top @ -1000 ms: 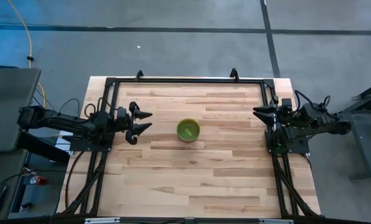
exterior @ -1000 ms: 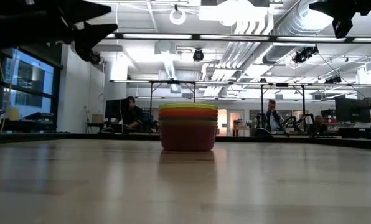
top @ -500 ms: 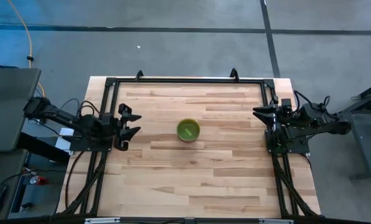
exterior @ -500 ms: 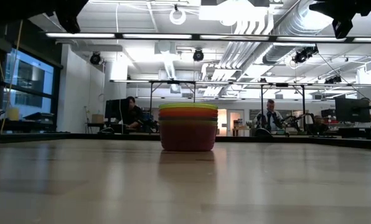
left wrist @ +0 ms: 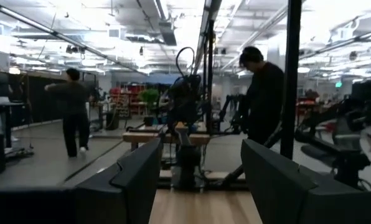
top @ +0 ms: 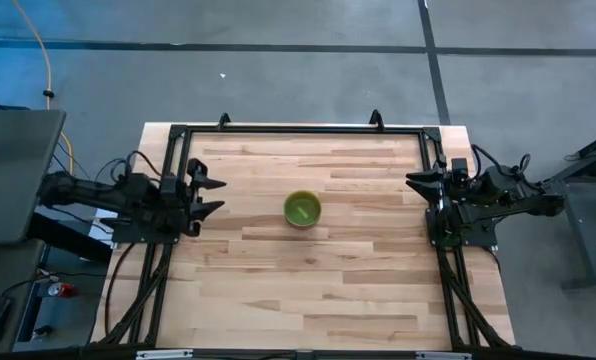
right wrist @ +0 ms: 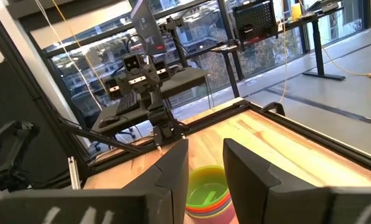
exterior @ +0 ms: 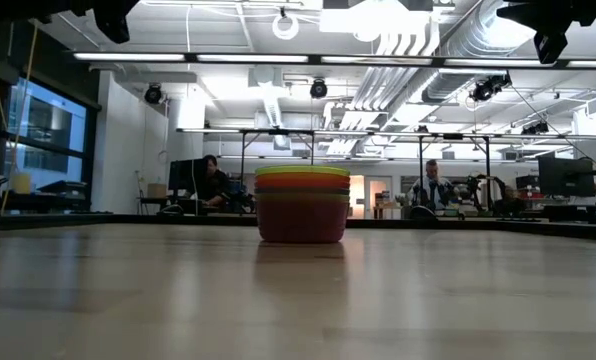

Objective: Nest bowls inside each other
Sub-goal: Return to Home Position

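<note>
The bowls stand nested in one stack [top: 302, 210] at the table's middle, base on the wood. The green bowl is uppermost. Below it the low view shows orange and pink rims on the stack [exterior: 302, 205], and in the right wrist view the stack [right wrist: 205, 193] adds a yellow one. Blue and purple bowls are hidden. My left gripper [top: 218, 195] [left wrist: 201, 149] hangs open over the table's left edge, well clear of the stack. My right gripper [top: 412, 181] [right wrist: 206, 144] waits at the right edge, its fingers a little apart, pointing at the stack.
A black frame [top: 298, 130] runs along the table's far, left and right edges. Bare wood [top: 318, 290] lies all round the stack. Beyond the table, people stand and sit at desks in the room [exterior: 433, 185].
My left gripper has drawn back from the stack toward the table's left edge, and its arm has folded back. In the low view it has moved up out of the picture's top left corner. The stack and my right arm have kept still.
</note>
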You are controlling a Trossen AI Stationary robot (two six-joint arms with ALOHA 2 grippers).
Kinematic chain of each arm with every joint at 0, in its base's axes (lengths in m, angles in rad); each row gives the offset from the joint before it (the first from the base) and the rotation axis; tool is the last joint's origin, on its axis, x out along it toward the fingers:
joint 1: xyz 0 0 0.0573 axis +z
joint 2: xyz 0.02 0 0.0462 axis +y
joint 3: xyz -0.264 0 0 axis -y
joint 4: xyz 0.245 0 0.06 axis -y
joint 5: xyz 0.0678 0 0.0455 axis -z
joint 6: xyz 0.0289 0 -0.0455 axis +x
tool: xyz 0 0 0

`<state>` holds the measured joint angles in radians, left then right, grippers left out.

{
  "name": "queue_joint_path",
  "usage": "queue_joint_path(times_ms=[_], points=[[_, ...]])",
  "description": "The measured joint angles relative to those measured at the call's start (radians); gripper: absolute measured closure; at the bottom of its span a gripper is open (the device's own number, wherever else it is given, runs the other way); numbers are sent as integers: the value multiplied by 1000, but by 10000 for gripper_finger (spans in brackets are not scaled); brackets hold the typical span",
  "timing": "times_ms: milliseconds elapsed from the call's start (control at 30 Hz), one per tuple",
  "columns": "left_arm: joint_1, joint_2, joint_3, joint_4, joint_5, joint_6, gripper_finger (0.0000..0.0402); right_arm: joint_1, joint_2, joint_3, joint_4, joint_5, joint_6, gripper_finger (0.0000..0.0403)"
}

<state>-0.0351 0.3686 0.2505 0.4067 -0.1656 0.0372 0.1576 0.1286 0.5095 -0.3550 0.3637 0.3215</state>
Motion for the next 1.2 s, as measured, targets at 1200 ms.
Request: queue_joint_path(times_ms=[1200], points=[[93,-364,-240,-24,35,-26,190,0,81,0,31,25,19,313]])
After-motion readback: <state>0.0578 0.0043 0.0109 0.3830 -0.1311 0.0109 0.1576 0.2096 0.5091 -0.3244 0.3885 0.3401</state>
